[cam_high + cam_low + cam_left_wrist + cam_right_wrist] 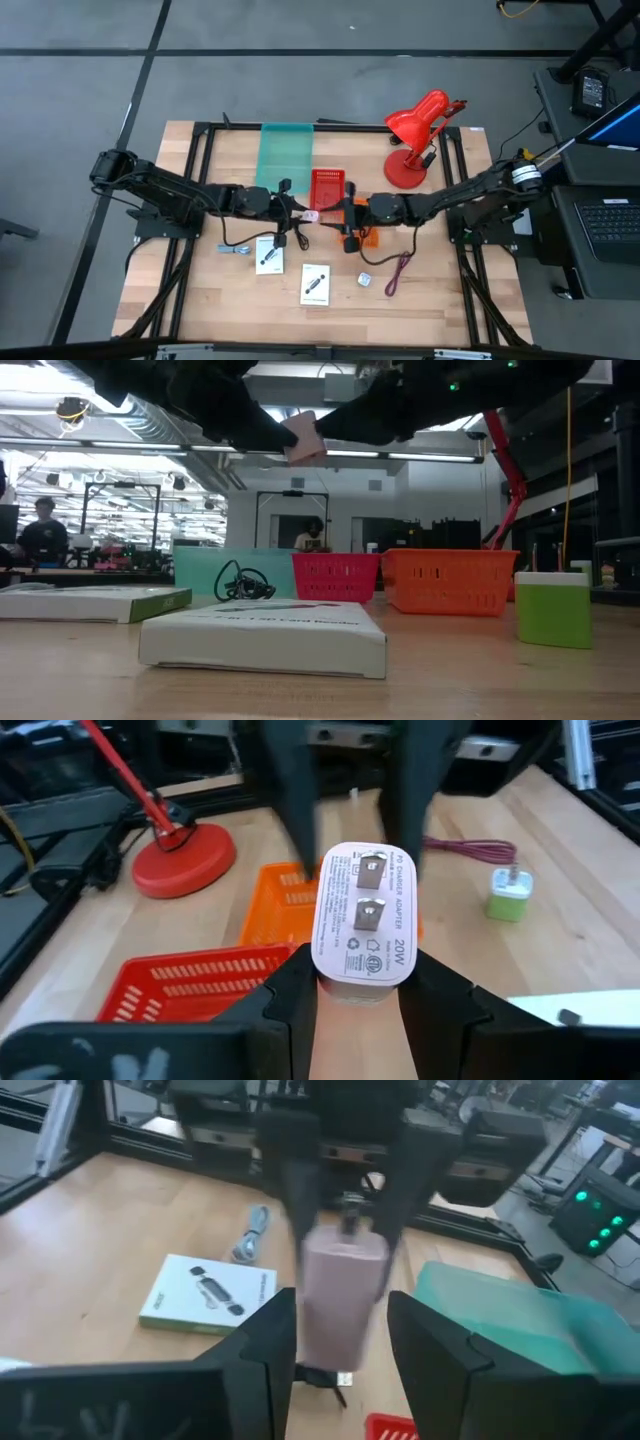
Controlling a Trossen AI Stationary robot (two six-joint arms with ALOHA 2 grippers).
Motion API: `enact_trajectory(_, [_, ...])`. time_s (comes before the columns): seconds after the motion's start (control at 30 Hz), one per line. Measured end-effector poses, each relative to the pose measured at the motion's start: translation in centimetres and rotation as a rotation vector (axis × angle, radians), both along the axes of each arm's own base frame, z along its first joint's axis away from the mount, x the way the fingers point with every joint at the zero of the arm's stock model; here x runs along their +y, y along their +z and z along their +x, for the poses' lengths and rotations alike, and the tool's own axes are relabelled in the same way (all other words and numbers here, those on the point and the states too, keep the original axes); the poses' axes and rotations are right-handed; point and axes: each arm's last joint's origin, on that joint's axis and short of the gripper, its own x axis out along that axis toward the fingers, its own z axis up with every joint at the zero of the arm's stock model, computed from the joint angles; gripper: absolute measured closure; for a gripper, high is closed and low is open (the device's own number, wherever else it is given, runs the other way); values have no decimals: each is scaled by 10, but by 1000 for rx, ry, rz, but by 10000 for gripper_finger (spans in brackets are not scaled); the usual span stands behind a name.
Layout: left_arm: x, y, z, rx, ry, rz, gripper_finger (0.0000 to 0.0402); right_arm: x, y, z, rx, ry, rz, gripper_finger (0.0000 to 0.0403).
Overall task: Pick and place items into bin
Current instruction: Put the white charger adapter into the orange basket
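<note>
Mid-handoff above the bench (200, 300): left end effector (362, 982) clamped on pink 20W charger (363, 910), right end effector (340, 1342) partly open around it. Left out: two white boxes (315, 283), dark red cable (396, 272), black cable (240, 582), green plug (508, 892). Mostly undone.

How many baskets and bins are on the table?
3: a teal bin at the table's far edge, a red basket beside it, and an orange basket next to the red one. None seems hidden.
</note>
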Motion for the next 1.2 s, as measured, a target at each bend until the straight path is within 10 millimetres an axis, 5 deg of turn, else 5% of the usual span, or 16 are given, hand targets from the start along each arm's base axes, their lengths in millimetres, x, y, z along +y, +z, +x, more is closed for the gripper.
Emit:
enact_trajectory(0.5, [0,0,0,0,-2,0,293,1,4,14,-11,-2,-5,265])
enact_trajectory(0.83, [0,-1,0,7,6,3,293,1,7,12,-12,-4,0,303])
enact_trajectory(1.2, [-1,0,0,0,2,1,293,1,2,11,36,-9,16,263])
